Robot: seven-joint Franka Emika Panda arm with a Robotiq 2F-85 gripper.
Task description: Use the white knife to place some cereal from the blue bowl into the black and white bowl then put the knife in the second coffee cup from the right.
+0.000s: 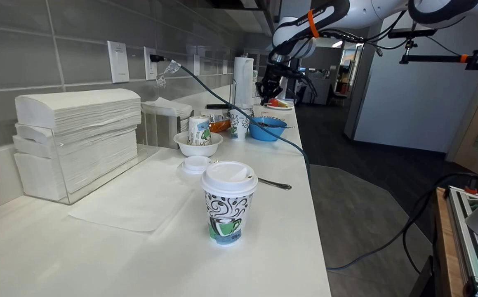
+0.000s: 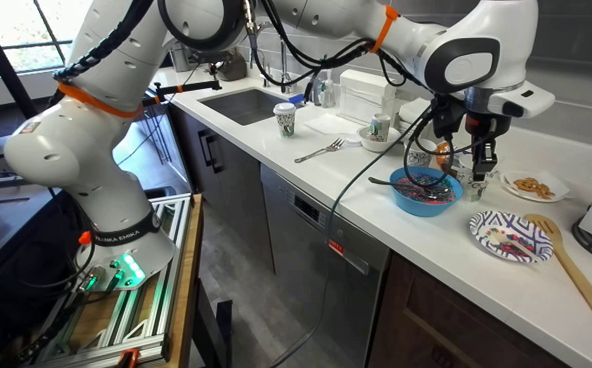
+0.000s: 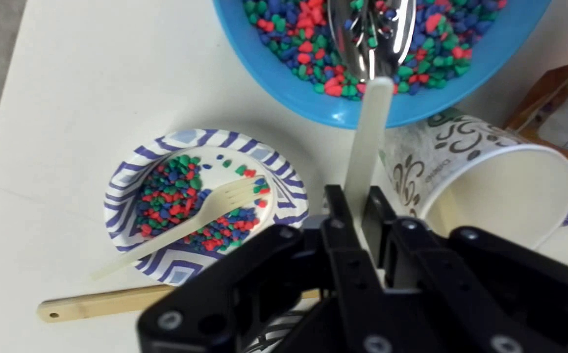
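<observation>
My gripper (image 3: pixel 354 192) is shut on the white knife (image 3: pixel 368 142), whose free end points at the rim of the blue bowl (image 3: pixel 276 81). In an exterior view the gripper (image 2: pixel 483 166) is just above an open patterned coffee cup (image 2: pixel 476 190); the knife cannot be made out there. That cup (image 3: pixel 499 191) is right of my fingers in the wrist view. Blue bowl (image 2: pixel 421 208) holds red, green and blue cereal and a metal utensil (image 3: pixel 372 39). The black and white bowl (image 3: pixel 289 189) looks purple-patterned, holds some cereal and a pale fork (image 3: pixel 185 228). Another cup (image 2: pixel 419 153) stands behind the blue bowl.
A wooden utensil (image 2: pixel 579 276) lies beside the patterned bowl. A lidded cup (image 2: pixel 285 122), a white bowl (image 2: pixel 375 145) with a small cup, and a metal fork (image 2: pixel 318 151) are farther along. A cable (image 1: pixel 222 99) crosses the counter. An orange bag (image 3: pixel 553 117) lies behind the cup.
</observation>
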